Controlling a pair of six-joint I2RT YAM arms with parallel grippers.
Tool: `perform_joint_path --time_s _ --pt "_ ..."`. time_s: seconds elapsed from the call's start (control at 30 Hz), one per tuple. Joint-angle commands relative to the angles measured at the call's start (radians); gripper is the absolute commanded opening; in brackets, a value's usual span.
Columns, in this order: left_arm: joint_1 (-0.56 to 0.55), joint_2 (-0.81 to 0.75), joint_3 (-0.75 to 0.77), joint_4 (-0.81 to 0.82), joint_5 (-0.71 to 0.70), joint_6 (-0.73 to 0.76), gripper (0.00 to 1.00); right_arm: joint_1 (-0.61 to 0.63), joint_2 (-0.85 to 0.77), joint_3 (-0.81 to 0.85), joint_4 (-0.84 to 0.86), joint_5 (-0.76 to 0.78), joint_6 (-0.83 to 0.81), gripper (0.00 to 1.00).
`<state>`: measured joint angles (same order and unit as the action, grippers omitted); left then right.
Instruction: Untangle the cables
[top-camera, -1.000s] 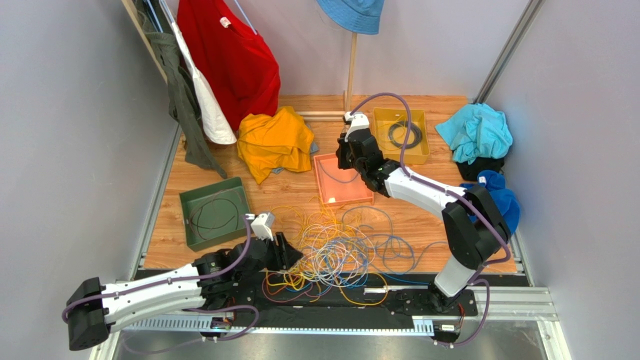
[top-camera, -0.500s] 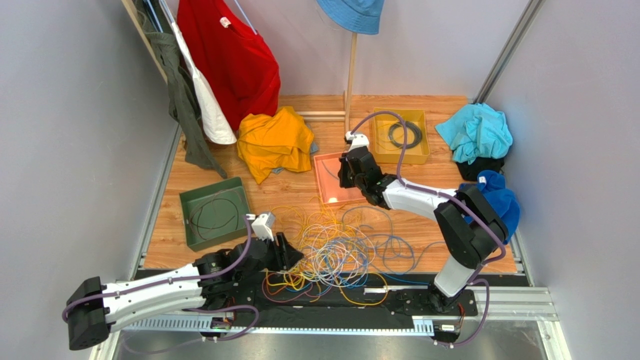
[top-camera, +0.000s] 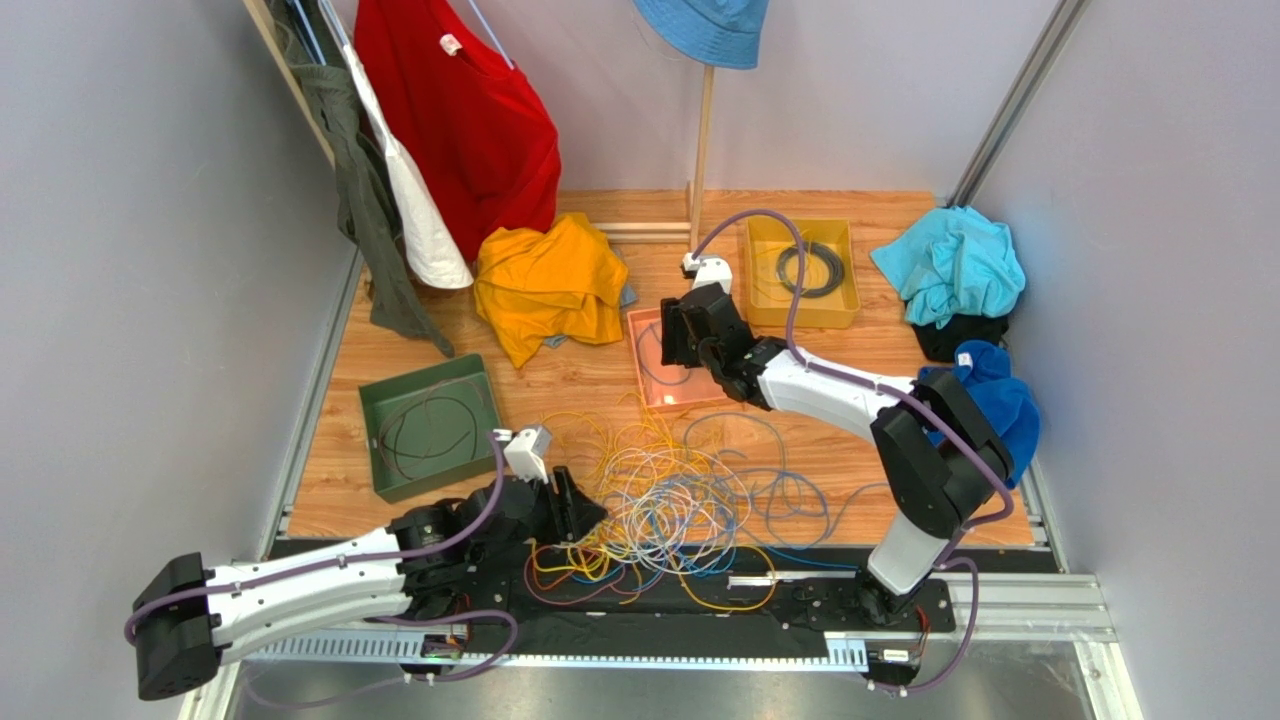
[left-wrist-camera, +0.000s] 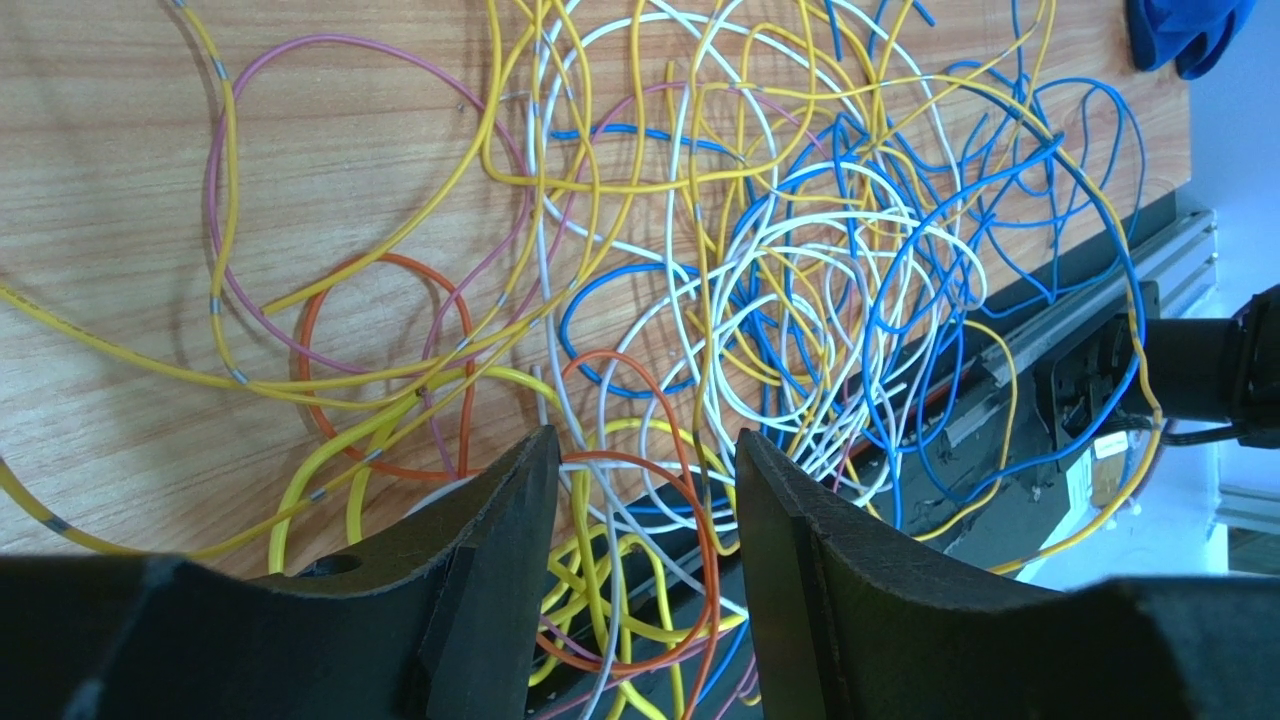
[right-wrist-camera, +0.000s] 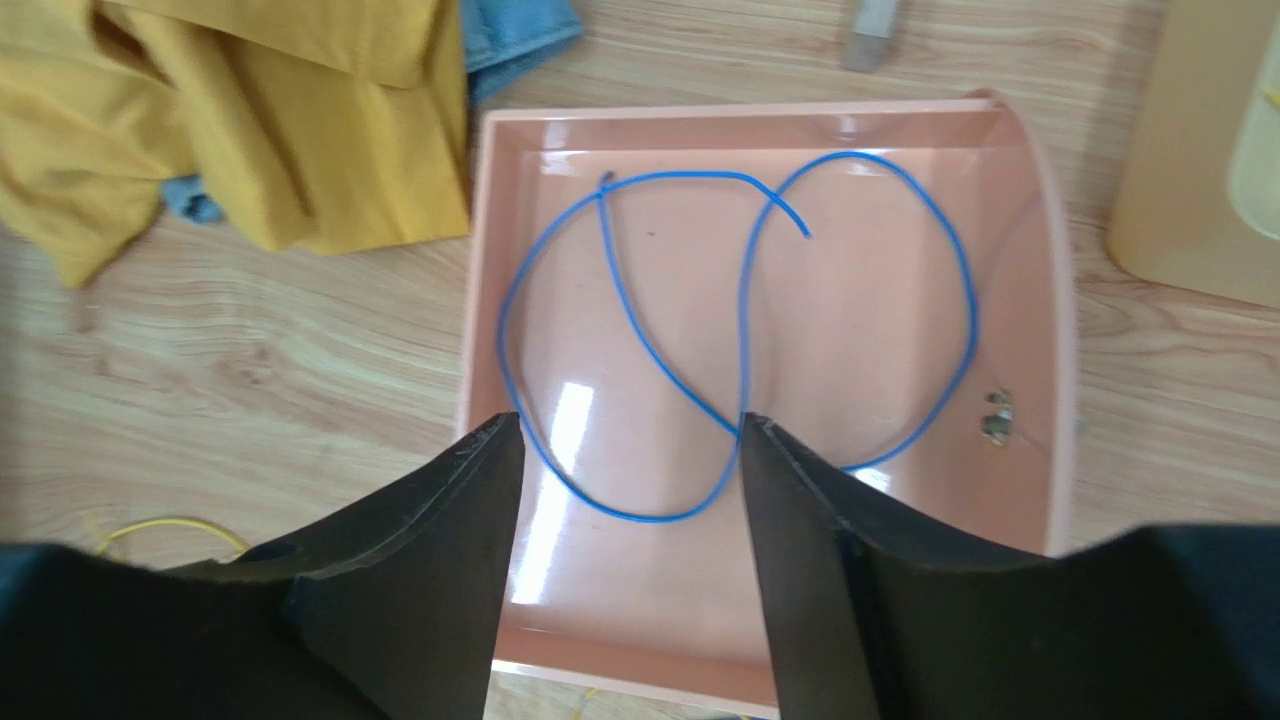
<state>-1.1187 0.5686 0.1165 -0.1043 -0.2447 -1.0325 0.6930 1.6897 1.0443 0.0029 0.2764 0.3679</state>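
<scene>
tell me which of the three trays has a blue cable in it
The pink tray, under the right gripper: one loose blue cable lies in it. The yellow tray holds a black coil, the green tray nothing blue.

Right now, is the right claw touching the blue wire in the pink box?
No. The right wrist view shows the open right gripper well above the blue wire.

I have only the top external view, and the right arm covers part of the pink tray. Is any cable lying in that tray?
Observer: Yes, one blue cable lies looped inside the pink tray.
Operator: Does the right gripper hold it?
Observer: No, it is open above the tray, holding nothing.
Operator: And the left gripper?
Observer: Open too; strands of the cables show between its fingers.
</scene>
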Motion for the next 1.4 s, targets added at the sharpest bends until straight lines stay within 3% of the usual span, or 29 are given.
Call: perform_joint_path --time_s 0.0,0.13,0.2,0.43,0.57,0.87,1.17,1.37 --pt "-0.003 -0.022 0.012 -0.004 -0.016 0.009 0.56 0.005 -0.021 0.025 -0.124 0.11 -0.003 0.61" --pt "-0.003 -0.027 0.038 -0.032 -0.036 0.031 0.56 0.022 -0.14 -0.056 -0.133 0.139 0.02 0.61" --pt "-0.004 -0.026 0.054 -0.034 -0.044 0.046 0.56 0.051 -0.284 -0.12 -0.107 0.133 0.032 0.6" --pt "-0.003 0.017 0.109 -0.002 -0.057 0.101 0.56 0.305 -0.617 -0.346 -0.152 0.118 0.094 0.59" --pt "-0.004 0.043 0.135 0.017 -0.053 0.117 0.56 0.384 -0.79 -0.519 -0.149 0.08 0.192 0.58" --pt "-0.004 0.008 0.144 -0.008 -0.067 0.111 0.56 0.565 -1.125 -0.678 -0.251 0.109 0.361 0.58" --pt "-0.003 -0.01 0.141 -0.029 -0.068 0.083 0.56 0.755 -1.128 -0.779 -0.198 0.162 0.474 0.58" --pt "-0.003 -0.012 0.141 -0.031 -0.065 0.081 0.56 0.786 -0.981 -0.797 -0.049 0.196 0.482 0.58"
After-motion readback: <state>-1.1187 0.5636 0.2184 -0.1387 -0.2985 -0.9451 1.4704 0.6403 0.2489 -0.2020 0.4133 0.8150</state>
